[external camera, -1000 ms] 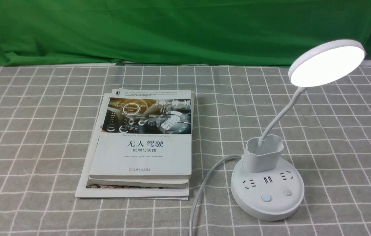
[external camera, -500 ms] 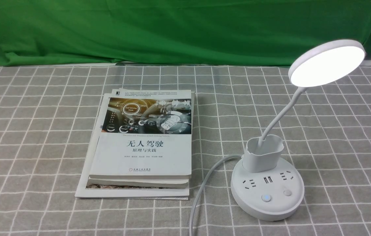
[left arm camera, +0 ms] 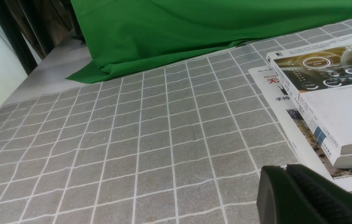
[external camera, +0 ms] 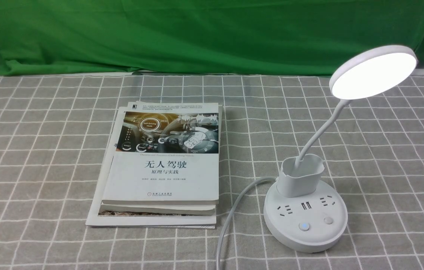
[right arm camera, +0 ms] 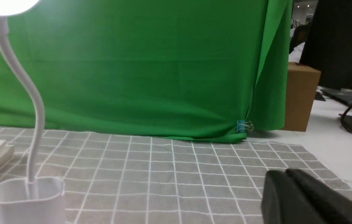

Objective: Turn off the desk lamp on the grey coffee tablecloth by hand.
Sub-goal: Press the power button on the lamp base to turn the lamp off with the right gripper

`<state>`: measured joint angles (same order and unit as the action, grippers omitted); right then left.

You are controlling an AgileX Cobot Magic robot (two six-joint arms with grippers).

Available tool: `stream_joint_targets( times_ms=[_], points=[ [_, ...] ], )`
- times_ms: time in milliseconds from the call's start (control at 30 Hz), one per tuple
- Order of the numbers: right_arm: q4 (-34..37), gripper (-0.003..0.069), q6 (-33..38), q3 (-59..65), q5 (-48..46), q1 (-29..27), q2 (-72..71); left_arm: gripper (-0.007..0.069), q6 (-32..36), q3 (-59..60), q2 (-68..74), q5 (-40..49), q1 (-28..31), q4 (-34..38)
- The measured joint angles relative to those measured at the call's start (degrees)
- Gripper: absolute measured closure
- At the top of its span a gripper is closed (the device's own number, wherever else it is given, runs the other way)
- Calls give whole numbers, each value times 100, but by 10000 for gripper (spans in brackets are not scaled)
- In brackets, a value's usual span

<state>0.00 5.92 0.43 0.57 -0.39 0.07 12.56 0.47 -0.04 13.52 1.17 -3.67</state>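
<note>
Lamp: one desk lamp [external camera: 301,180], lit; two buttons [external camera: 303,226]
Stack: three books [external camera: 163,180]
Jaws: left gripper [left arm camera: 284,169] and right gripper [right arm camera: 283,174] both clenched, empty

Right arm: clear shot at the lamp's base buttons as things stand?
Probably yes. The desk lamp sits on the robot's right, its buttons on the base's near top, uncovered. Books and cord lie to its left. The right gripper shows only in its wrist view, so distance is unclear.

Both the left end effector [left arm camera: 286,174] and the right end effector [right arm camera: 286,177] are cropped by the lower right corner of their wrist views, with fingers seemingly pressed together. In the right wrist view the desk lamp [right arm camera: 26,199] loses most of its head at the upper left and its base past the bottom edge.
</note>
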Motion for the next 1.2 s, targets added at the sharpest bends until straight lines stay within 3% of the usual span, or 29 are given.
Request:
stream_joint_targets(
  times_ms=[133, 267, 367, 467, 633, 867, 1200],
  points=[
    [0, 603, -58, 0, 215, 0, 0, 604, 0, 0, 0, 0, 0, 0],
    [0, 603, -1158, 0, 1212, 0, 0, 604, 0, 0, 0, 0, 0, 0],
    [0, 603, -1594, 0, 2050, 0, 6, 604, 0, 0, 0, 0, 0, 0],
    [0, 603, -1737, 0, 2232, 0, 101, 604, 0, 0, 0, 0, 0, 0],
    [0, 603, -1825, -573, 1363, 0, 529, 604, 0, 0, 0, 0, 0, 0],
    [0, 603, -1799, -2228, -626, 0, 2002, 604, 0, 0, 0, 0, 0, 0],
    [0, 603, -1690, -2457, -918, 0, 3616, 604, 0, 0, 0, 0, 0, 0]
  ],
)
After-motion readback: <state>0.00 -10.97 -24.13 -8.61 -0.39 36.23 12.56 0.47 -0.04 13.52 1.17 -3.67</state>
